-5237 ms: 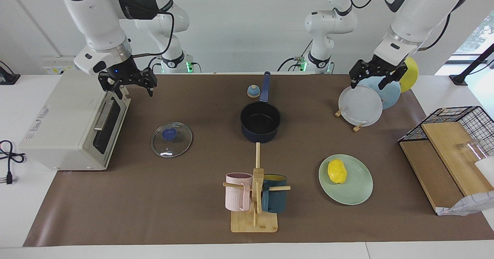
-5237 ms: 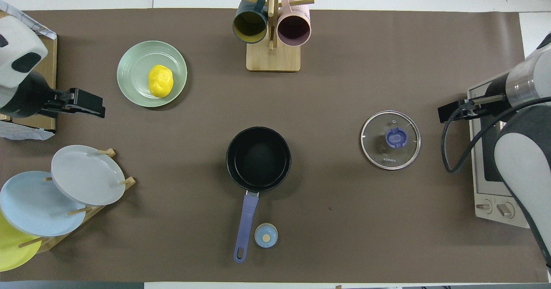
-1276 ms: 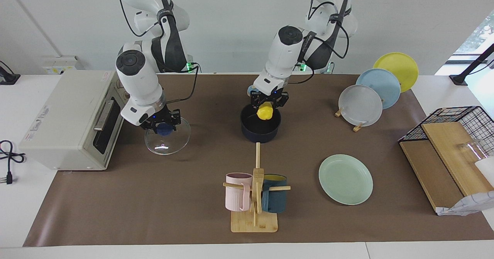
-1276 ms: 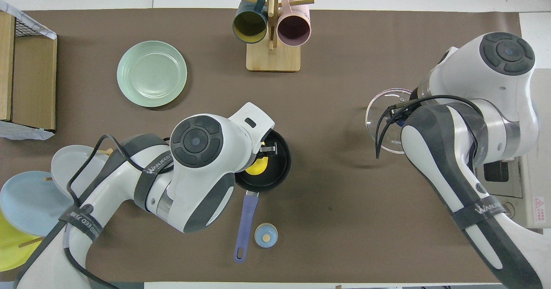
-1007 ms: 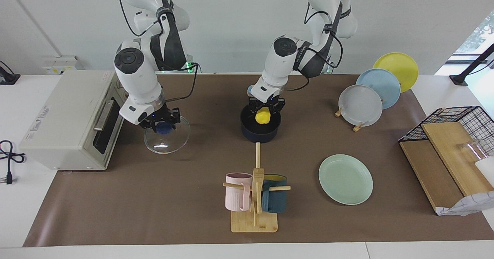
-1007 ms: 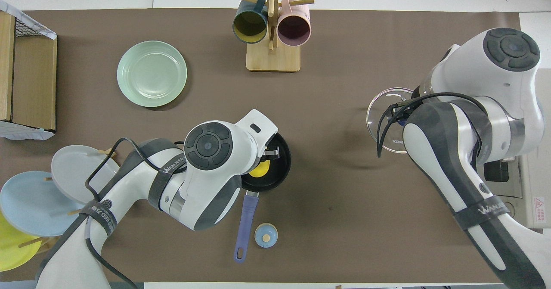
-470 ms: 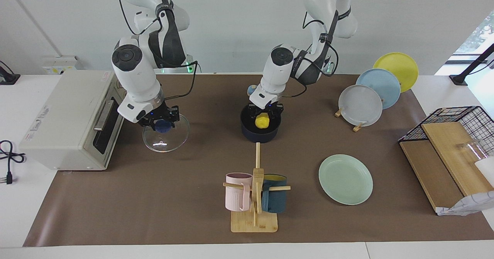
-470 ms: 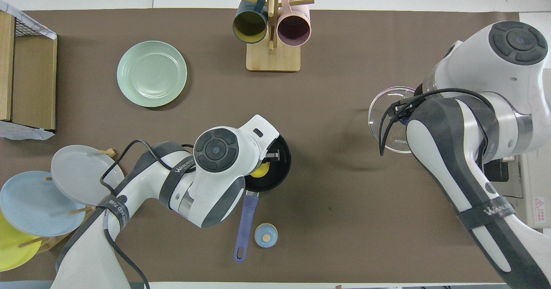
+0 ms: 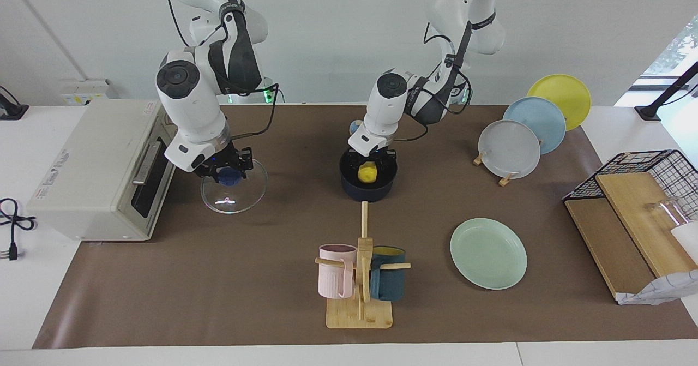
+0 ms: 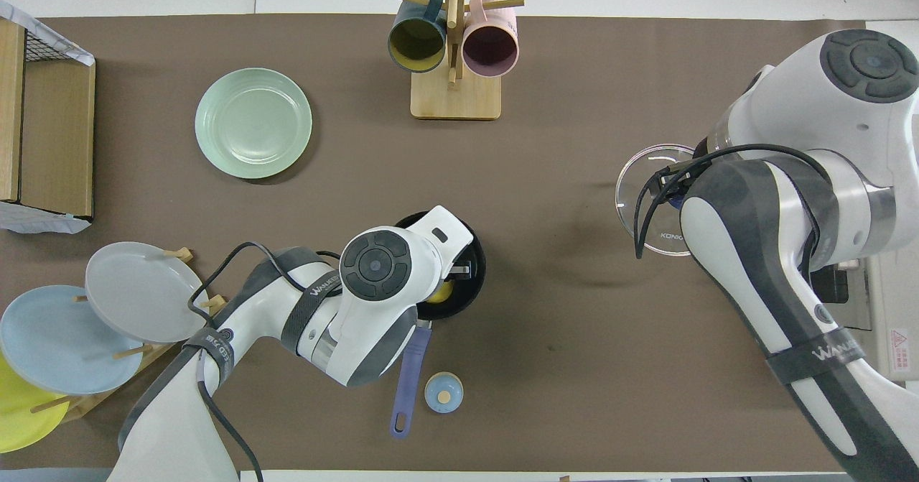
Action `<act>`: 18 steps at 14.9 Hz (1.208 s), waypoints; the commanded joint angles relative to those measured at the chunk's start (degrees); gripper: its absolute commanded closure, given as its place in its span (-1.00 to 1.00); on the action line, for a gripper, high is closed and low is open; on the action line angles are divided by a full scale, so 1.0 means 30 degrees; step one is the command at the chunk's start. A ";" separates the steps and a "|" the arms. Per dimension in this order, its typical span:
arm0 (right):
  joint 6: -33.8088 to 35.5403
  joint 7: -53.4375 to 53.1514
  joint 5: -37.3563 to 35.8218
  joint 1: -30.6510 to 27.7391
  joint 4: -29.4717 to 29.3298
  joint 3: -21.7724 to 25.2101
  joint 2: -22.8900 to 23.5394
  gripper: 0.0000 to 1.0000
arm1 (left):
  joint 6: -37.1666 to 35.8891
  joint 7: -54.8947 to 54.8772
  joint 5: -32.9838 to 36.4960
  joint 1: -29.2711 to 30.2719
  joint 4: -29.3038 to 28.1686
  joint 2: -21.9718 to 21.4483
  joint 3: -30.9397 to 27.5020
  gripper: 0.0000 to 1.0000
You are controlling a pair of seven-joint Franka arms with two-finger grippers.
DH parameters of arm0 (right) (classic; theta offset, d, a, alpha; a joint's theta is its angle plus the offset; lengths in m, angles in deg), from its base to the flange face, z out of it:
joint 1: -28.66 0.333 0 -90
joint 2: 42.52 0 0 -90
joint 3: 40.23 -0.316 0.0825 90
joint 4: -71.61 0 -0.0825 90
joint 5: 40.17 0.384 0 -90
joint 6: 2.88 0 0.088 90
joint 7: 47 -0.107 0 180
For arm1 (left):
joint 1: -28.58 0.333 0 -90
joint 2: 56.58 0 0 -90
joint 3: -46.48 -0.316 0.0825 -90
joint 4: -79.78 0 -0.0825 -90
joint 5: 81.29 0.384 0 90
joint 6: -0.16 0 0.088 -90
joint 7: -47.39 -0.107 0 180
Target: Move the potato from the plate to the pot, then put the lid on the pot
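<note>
Take the pot (image 9: pixel 368 192) as the hub of a dial seen from the robots' end, twelve pointing away from them.

At six, nearest the robots, a small blue-topped bell (image 10: pixel 444 392) stands on the brown mat, just beside the pot's long blue handle (image 10: pixel 408 378), which also runs toward six. Near nine, toward the left arm's end of the surface, a wooden rack (image 9: pixel 507 149) holds grey, light blue and yellow plates on edge.

At the hub, the left end effector (image 9: pixel 369 168) reaches down into the pot, its fingers clamped on the potato (image 9: pixel 368 173). The potato sits low inside the black interior, below the rim; whether it touches the bottom I cannot tell.

Around three, the right end effector (image 9: pixel 229 173) is closed on the blue knob of the lid (image 9: pixel 235 198). The lid hangs clear of the mat, tilted, in front of the toaster oven (image 9: pixel 98 164) and its door, well apart from the pot.

At ten lies the plate (image 9: pixel 488 254), flat on the mat with nothing on it. At twelve, farthest from the robots, a wooden mug stand (image 9: pixel 360 312) carries a pink mug (image 9: pixel 336 279) and a dark teal mug (image 9: pixel 388 285) on its pegs
</note>
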 commanded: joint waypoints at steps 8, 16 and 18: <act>0.0471 0.0224 0.0358 -0.0037 -0.0607 -0.0078 0.0195 1.00 | 0.0266 -0.0507 0.0359 -0.0747 -0.0580 -0.0358 -0.0381 -0.57; 0.0441 -0.0655 0.0387 0.0402 -0.0606 -0.0107 0.0224 1.00 | -0.2096 -0.1003 0.0359 -0.0165 0.0528 -0.1349 -0.0672 -1.00; 0.0442 -0.1092 0.0387 0.0549 -0.0606 -0.0107 0.0195 1.00 | -0.4933 -0.1733 0.0359 0.0887 0.2165 -0.2257 -0.0762 -1.00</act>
